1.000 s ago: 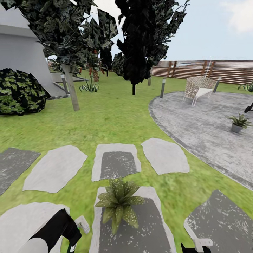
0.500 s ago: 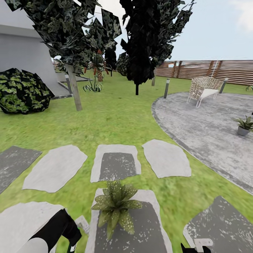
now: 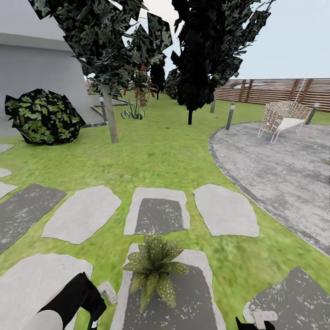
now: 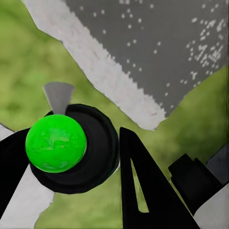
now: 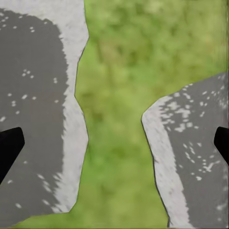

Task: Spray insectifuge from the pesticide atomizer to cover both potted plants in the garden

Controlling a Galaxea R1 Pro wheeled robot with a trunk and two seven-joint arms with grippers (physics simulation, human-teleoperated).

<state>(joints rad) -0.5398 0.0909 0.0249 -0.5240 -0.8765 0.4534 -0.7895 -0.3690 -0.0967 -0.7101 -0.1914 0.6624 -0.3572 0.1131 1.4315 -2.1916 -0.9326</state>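
Note:
One potted plant [image 3: 155,268], a speckled green rosette, stands on a grey stepping stone [image 3: 192,302] just in front of me. My left gripper [image 3: 98,305] hangs low at that plant's left, with a small white piece [image 3: 108,290] jutting from it. In the left wrist view the left gripper [image 4: 71,138] is shut on a round dark body topped by a bright green ball [image 4: 56,143], which I take for the pesticide atomizer seen end-on. My right gripper [image 5: 117,143] is open wide over grass and stones, its black base [image 3: 254,324] at the lower edge.
Stepping stones [image 3: 158,215] lie in rows across the lawn. The round grey patio [image 3: 284,174] spreads to the right with a wicker chair [image 3: 282,120] and the slatted fence [image 3: 275,91] behind. Two trees [image 3: 197,59] and a round dark bush [image 3: 43,117] stand ahead.
The head view has swung left: bush, trees and chair have slid rightward in the picture, and the far potted plant on the patio has left the frame. Both arms hold their places.

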